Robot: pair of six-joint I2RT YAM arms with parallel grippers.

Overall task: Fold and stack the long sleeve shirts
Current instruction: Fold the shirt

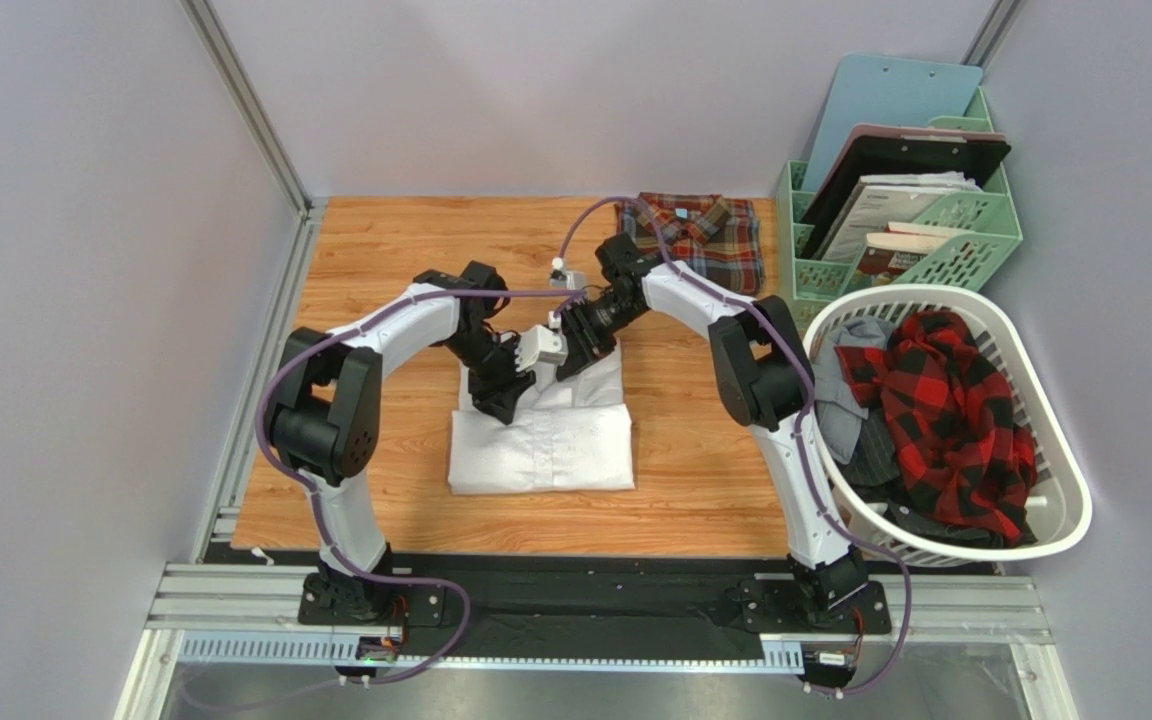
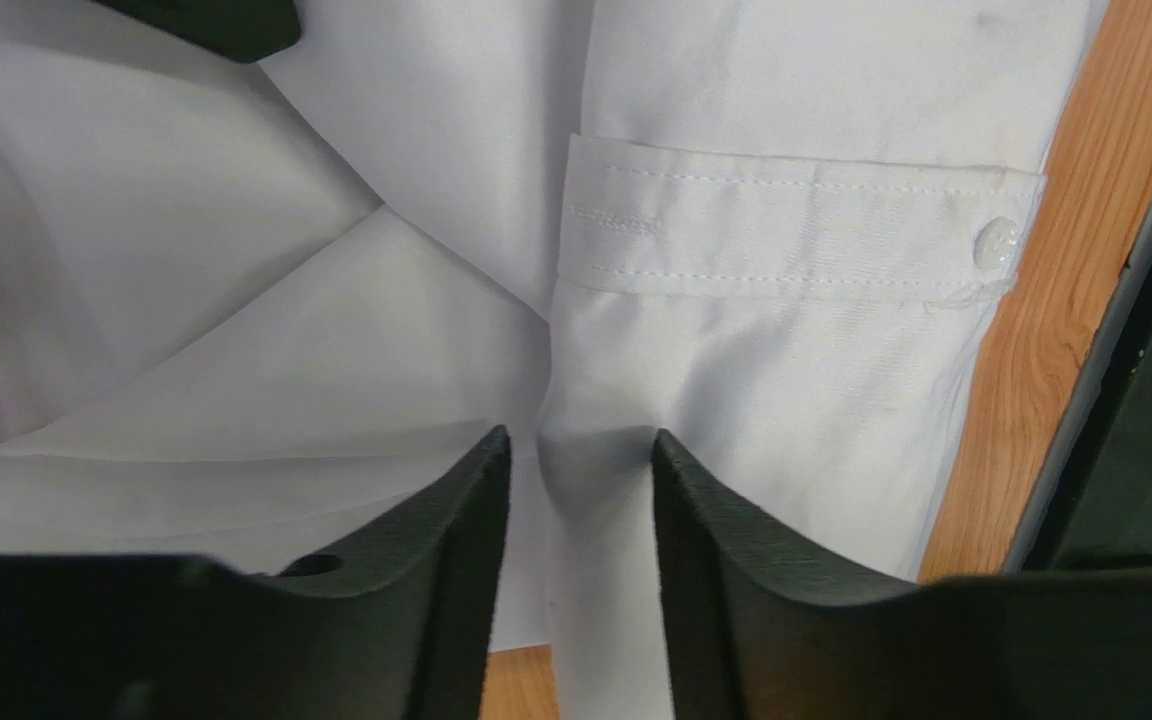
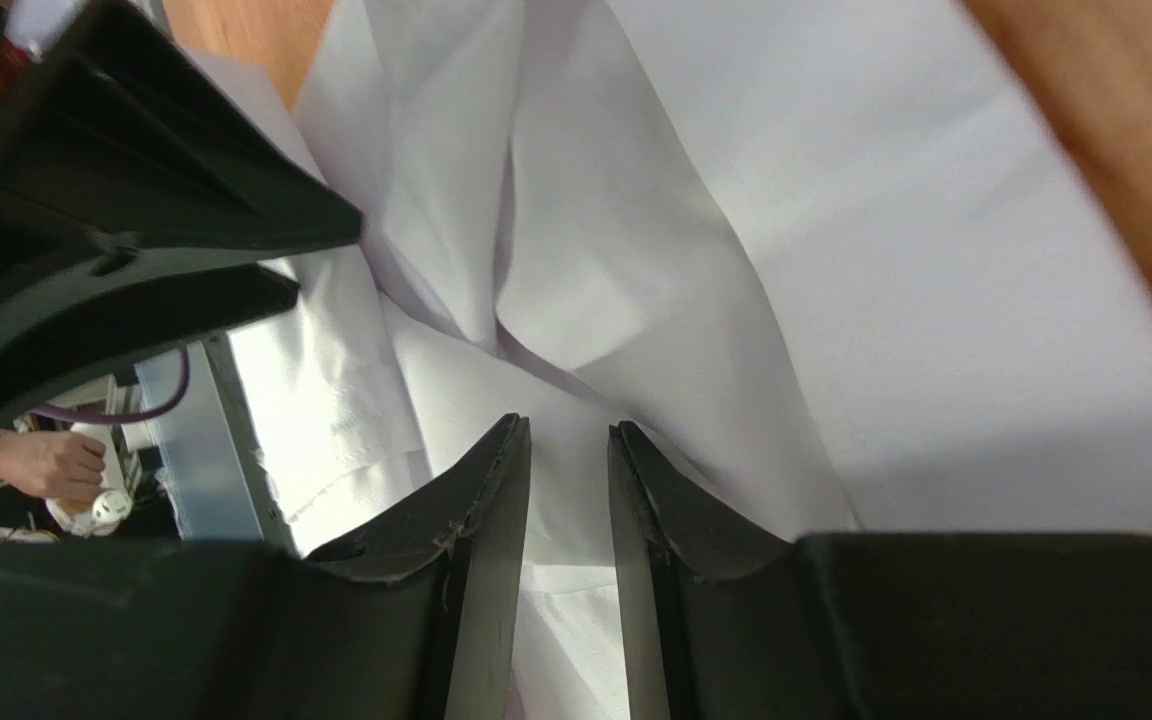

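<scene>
White shirt [image 1: 542, 443] lies mid-worktop [image 1: 372, 255], lower part folded into a flat rectangle, upper part rumpled where both arms meet over it. Left tool [image 2: 579, 480]: fingers part open and closing above a ridge of white sleeve cloth, with nothing gripped between the pads yet. Just beyond the fingertips sits the cuff [image 2: 778, 233], flat, its button [image 2: 997, 243] at the edge next to bare wood. Right tool [image 3: 567, 465]: fingers nearly together, nothing caught between them, with loose creased cloth fanning away beyond the tips. From above the two tools sit very near each other, and the left tool's white camera mount stands between them. The left arm's black body crowds the upper left of the right wrist view and hides that side of the shirt. Plaid shirt [image 1: 695, 237] is folded at the far edge of the worktop, right of centre, well apart from the white one, and the right arm's elbow reaches across just in front of it. Off the worktop to the right: a white basket [image 1: 1066, 518] with a red-and-black checked garment [image 1: 958, 405] heaped on grey cloth, and behind it a green rack [image 1: 995, 248] holding clipboards and papers. Grey walls close in the left, far and right sides.
</scene>
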